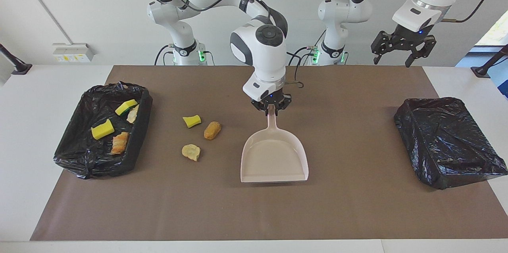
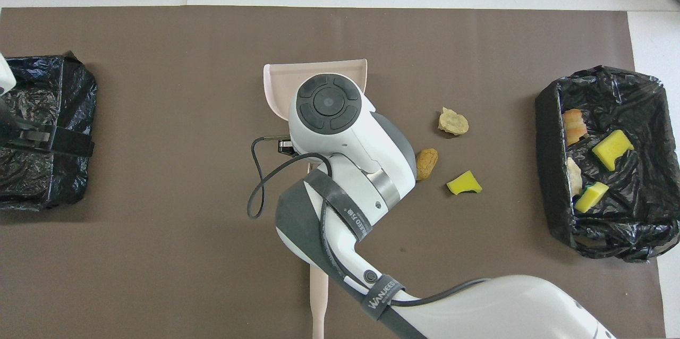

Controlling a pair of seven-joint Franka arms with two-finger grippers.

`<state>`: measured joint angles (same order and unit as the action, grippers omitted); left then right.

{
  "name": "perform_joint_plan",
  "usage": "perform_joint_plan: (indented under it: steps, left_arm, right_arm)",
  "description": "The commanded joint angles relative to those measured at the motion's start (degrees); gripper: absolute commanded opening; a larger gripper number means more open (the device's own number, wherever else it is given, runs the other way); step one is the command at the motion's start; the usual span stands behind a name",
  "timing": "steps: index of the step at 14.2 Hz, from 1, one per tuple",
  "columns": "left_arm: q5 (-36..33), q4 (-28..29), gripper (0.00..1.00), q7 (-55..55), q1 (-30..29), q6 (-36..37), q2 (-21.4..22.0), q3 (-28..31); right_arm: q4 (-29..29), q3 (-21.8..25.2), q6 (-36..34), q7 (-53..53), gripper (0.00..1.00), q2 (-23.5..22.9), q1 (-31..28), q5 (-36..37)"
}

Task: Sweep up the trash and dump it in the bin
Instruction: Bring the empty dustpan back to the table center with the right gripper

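On the brown-matted desk [image 1: 357, 213], my right gripper [image 1: 271, 107] had its jaws clamped on the pinkish plastic dustpan [image 1: 274, 158]; three loose scraps [image 1: 191, 152] lay beside it (four binned). Left gripper [image 1: 401, 51] waited, jaws apart. Next, I judged: sweeping.

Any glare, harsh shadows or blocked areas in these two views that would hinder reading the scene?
Facing view: even light, soft short shadows under the dustpan and loose trash; the black bin liner shows shiny highlights, and a bright window sits at the upper edge. Overhead view: the right arm hides the right gripper and most of the dustpan; the liners glint.
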<state>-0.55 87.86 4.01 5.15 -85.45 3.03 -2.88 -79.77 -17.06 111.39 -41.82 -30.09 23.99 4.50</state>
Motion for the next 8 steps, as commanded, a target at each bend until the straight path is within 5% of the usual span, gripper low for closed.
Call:
perform_joint_plan:
  steps: [1, 8]
  left_arm:
    - [0.02, 0.73, 1.0, 1.0, -0.75, -1.04, 0.31, -0.46]
    - [1.42, 1.78, 1.0, 1.0, 0.3, -3.4, 0.05, -0.64]
  right_arm:
    - [1.99, -0.51, 2.07, 0.25, 0.0, -2.95, -0.34, -1.16]
    - [-2.22, -0.43, 6.81, -1.51, 0.0, -3.05, -0.17, -1.6]
